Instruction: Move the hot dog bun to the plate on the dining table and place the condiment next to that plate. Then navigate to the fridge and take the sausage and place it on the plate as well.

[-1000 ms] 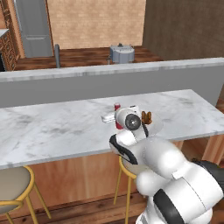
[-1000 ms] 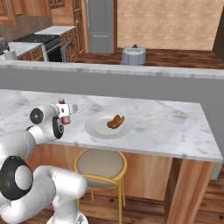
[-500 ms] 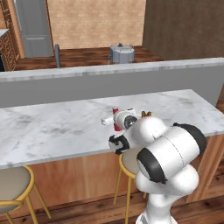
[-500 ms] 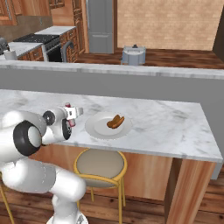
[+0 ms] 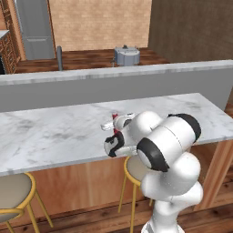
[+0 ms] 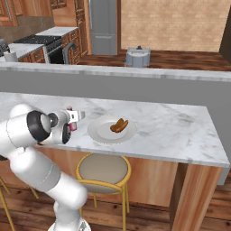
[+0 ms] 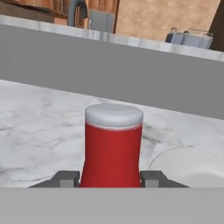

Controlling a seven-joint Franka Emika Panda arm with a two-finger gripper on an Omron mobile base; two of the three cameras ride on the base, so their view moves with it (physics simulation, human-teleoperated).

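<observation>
- Right now my two-finger gripper (image 7: 112, 178) is pinched on the small red condiment bottle with the white cap (image 7: 113, 146); in the hand view its dark finger tips (image 7: 65, 178) sit tight against both sides of the bottle's red body.
- Seen from the right base view, the gripper (image 6: 72, 120) holds the condiment bottle (image 6: 71, 122) just beside the shallow round off-white plate (image 6: 100, 133), on the side of the plate nearest my arm, low over the marble.
- I cannot tell whether the bottle's base is touching the top or is a little above it.
- The bottle stands upright in the hand view, cap uppermost, with the plate's rim (image 7: 175, 159) curving in near it.
- The small orange-brown split hot dog bun (image 6: 118, 125) lies on the plate, near its middle.
- That plate rests on the long dining table with the white grey-veined marble top and wood base (image 6: 176, 131), towards the edge nearer my base.
- From the left base view my white arm covers the plate; the bottle's red (image 5: 115, 118) peeks out past the wrist over the same marble top (image 5: 50, 134).
- Beyond the plate a grey wall-like ledge (image 6: 149, 85) runs along the table's far side.
- A round beige-seated stool with a yellow metal frame (image 6: 103, 170) stands under the table edge, below the plate.
- Far behind the plate, past the ledge, a tall grey metal fridge (image 6: 103, 27) stands against the back wall.
</observation>
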